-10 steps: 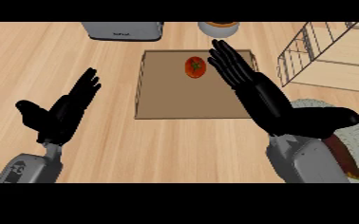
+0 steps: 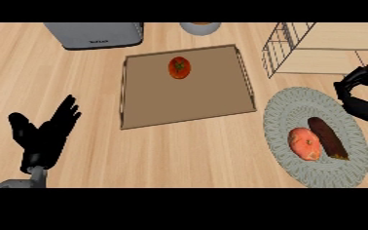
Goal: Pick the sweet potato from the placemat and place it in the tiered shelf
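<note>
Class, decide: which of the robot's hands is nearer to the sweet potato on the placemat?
Right. The right hand sits at the view's right edge, just above the sweet potato on the placemat. The left hand rests far across the counter, at the lower left.

Just below your right hand (image 2: 354,93) lies the placemat (image 2: 287,112), with the sweet potato (image 2: 305,144) and a long vegetable (image 2: 328,137) touching on it. Above that hand stands the tiered shelf (image 2: 287,46); left of it, a tray (image 2: 187,105) carrying a tomato (image 2: 179,67).

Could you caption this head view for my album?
Sweet potato lies on the placemat beside the shelf; right robot hand near it.
</note>
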Available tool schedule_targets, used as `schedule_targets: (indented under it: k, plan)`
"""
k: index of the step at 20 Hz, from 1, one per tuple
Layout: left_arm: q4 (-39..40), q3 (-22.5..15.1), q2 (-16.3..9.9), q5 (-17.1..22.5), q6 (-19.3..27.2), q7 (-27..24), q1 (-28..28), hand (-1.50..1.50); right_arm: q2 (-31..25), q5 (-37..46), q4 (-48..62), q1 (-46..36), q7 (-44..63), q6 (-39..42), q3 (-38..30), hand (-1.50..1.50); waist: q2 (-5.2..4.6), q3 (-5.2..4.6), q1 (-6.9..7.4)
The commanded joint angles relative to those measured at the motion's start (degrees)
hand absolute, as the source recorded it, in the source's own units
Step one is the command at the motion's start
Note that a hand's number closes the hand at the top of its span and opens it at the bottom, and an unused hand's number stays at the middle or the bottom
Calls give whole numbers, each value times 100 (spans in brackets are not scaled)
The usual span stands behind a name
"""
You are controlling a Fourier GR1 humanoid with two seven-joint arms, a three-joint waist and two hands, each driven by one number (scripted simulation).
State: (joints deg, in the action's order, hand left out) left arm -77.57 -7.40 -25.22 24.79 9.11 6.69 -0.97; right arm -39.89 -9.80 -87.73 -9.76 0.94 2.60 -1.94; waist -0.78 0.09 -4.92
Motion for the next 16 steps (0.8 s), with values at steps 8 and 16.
schedule_targets:
  k: [8,16]
  plan:
    - [-49,-314,305,-161,266,533,-13,0,-1663,20,2822,1697,-3482,2195,-1535,-150,70,12,399]
    - [185,-241,404,-361,216,617,-235,0,-2307,422,1804,2227,-3057,2894,-1481,-150,95,-17,401]
